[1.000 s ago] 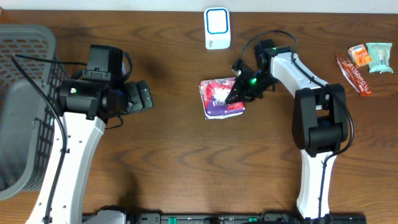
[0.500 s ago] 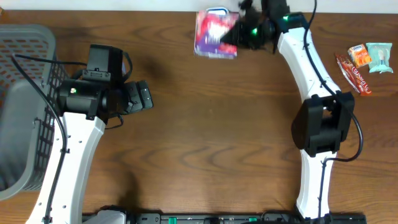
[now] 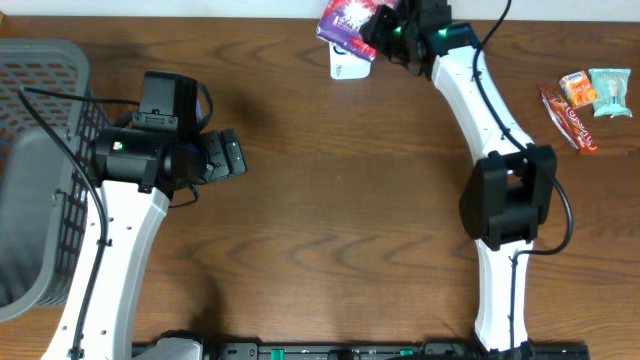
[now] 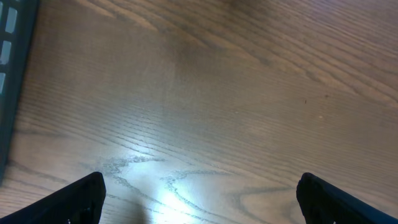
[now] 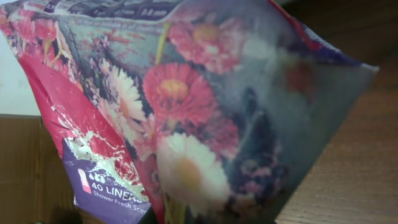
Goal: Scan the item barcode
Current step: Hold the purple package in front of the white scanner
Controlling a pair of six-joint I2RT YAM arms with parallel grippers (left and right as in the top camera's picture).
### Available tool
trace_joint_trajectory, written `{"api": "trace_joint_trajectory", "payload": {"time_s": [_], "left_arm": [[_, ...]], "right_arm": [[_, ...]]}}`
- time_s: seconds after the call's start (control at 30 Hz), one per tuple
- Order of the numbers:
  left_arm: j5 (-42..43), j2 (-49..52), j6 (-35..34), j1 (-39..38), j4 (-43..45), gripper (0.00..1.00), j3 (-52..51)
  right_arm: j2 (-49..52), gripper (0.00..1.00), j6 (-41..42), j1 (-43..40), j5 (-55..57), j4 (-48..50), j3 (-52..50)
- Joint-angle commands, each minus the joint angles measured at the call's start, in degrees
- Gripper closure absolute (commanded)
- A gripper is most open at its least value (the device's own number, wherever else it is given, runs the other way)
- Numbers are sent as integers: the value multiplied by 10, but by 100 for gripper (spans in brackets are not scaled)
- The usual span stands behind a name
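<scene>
Lifted packet [image 3: 343,20] over scanner [image 3: 346,68] | right pincer [image 3: 377,27] clamped on packet | left pincer [image 3: 231,156] apart

- Right gripper [image 3: 375,28] clamps the floral packet [image 3: 345,20] above the white scanner [image 3: 348,64].
- Left gripper [image 3: 236,155] hangs, jaws apart, near the grey basket [image 3: 40,70].
- Snack packets [image 3: 585,95] lie at the table [image 3: 320,250] edge.

Our right arm [image 3: 478,90] reaches far forward, and our right gripper [image 3: 378,27] is clamped on the pack [image 3: 345,18]. Our left arm [image 3: 120,215] is bent at our left side, with the left gripper [image 3: 230,155] spread wide and pointing right.
</scene>
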Motion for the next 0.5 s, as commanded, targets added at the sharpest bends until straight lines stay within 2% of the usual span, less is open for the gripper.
{"api": "trace_joint_trajectory", "payload": {"time_s": [0.0, 0.17, 0.47], "left_arm": [[-5, 1, 1, 2, -2, 2, 3], [-5, 1, 1, 2, -2, 2, 3], [-5, 1, 1, 2, -2, 2, 3]], "right_arm": [[19, 99, 33, 3, -18, 4, -3], [19, 99, 57, 2, -78, -4, -3], [0, 99, 42, -15, -77, -37, 0]]}}
